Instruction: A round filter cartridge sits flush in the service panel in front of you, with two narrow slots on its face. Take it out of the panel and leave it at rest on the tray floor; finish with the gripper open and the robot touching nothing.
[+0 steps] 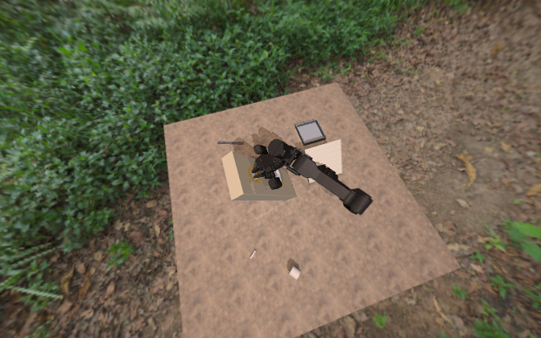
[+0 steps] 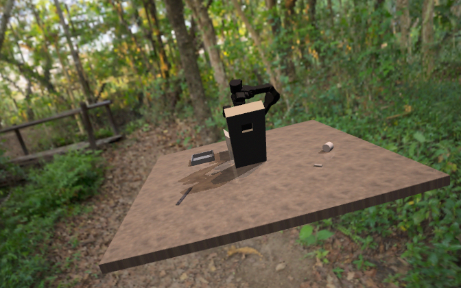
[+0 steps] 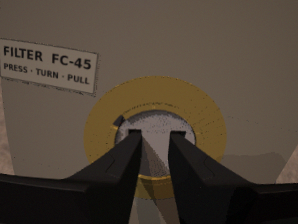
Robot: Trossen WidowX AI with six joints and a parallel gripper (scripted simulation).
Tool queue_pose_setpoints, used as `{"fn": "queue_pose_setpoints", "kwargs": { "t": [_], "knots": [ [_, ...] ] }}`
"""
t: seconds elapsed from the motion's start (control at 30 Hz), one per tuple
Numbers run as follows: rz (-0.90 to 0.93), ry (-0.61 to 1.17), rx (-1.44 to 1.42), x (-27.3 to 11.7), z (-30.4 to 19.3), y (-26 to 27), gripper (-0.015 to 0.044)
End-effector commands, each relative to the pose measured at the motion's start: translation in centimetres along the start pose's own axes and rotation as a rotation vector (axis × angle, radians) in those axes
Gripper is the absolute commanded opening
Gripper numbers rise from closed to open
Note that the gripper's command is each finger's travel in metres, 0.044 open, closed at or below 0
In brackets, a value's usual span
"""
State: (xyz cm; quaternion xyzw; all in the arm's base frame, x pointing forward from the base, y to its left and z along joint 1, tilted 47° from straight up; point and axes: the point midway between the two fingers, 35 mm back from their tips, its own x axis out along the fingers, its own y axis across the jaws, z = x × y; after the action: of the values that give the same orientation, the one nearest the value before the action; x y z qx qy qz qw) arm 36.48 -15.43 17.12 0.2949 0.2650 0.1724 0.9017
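Observation:
The filter cartridge [image 3: 159, 120] is a round grey disc inside the yellow ring [image 3: 155, 89] on the face of the service panel [image 1: 242, 184] [image 2: 248, 148] [image 3: 200, 45]. Its face looks slightly recessed in the ring; its depth is hard to judge. A dark notch shows at the ring's upper left inner edge in the wrist view. My gripper [image 3: 154, 136] [image 1: 253, 175] is shut on the cartridge, its two fingertips at the dark slots. The panel hides the fingers in the exterior view. The tray [image 1: 315, 141] [image 2: 202, 162] stands on the table apart from the panel, with nothing visible in it.
A pale flat board [image 1: 329, 155] [image 2: 228, 141] stands beside the panel, near the tray. A dark thin bar [image 1: 230, 142] [image 2: 184, 196] lies on the table. A pale cylinder [image 1: 294, 273] [image 2: 327, 147] and a small pale peg [image 1: 253, 253] [image 2: 317, 165] lie on the panel's other side.

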Motion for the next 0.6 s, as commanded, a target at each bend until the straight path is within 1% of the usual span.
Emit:
{"fn": "queue_pose_setpoints", "kwargs": {
  "t": [0.0,0.57],
  "knots": [
    [0.003,0.019,0.099,1.23,0.00,0.17,0.0000],
    [-0.003,0.019,0.692,1.09,0.00,0.17,0.0000]
  ]
}}
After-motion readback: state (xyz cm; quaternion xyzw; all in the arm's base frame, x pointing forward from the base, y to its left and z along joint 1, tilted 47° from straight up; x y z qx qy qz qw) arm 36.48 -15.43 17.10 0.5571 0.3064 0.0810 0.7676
